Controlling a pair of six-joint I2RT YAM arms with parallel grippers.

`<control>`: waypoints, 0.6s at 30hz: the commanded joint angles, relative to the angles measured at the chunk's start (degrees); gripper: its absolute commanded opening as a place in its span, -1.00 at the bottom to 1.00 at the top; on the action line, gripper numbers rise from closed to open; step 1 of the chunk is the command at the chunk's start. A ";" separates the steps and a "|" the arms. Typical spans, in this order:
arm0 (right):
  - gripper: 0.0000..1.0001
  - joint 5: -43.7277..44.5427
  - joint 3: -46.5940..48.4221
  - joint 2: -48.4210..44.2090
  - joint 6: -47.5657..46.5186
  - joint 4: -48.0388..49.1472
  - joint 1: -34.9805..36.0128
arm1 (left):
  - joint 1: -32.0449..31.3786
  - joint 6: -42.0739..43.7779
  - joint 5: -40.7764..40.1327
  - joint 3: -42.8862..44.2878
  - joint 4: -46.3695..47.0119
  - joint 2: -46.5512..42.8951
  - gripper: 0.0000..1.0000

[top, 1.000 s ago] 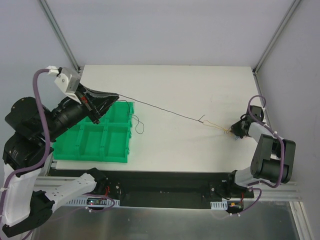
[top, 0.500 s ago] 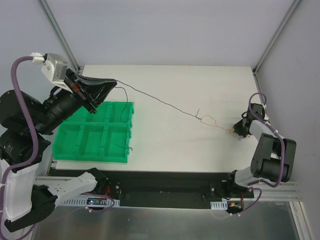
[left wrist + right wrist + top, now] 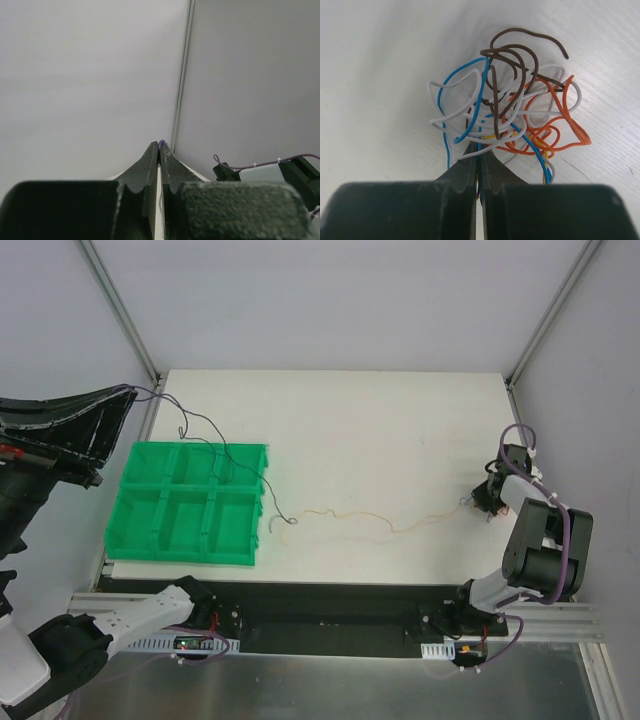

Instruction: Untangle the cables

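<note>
Place: the cables (image 3: pixel 510 115) sit as a small wad of white, blue, brown, orange and yellow strands on the right side of the table (image 3: pixel 380 420), touching the right gripper (image 3: pixel 479 150).
Loose strands: a dark wire (image 3: pixel 205 423) runs from the left gripper (image 3: pixel 159 145) over the green bin (image 3: pixel 180 552); a yellowish wire (image 3: pixel 345 511) lies slack from beside the bin to the wad.
Handling: probably very light, limp and springy, and the kinks look likely to snag.
Hold: a free end or a single outer strand, not the wad's middle.
Right jaws: closed on strands at the wad's near edge.
Left jaws: raised at far left and pressed together, apparently pinching the dark wire.
</note>
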 commanded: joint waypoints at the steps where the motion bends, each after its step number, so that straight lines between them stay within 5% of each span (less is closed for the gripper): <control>1: -0.99 3.42 2.58 0.36 -0.93 -2.13 -0.51 | 0.26 -1.38 4.37 0.38 0.47 6.84 -1.00; 9: -0.99 5.36 3.81 2.29 -0.93 -3.71 -3.31 | 0.34 2.30 -2.11 9.87 1.52 10.55 -1.00; 18: -0.99 5.43 6.35 3.00 -1.45 -5.11 -3.76 | 0.34 0.46 1.40 8.12 3.73 12.83 -1.00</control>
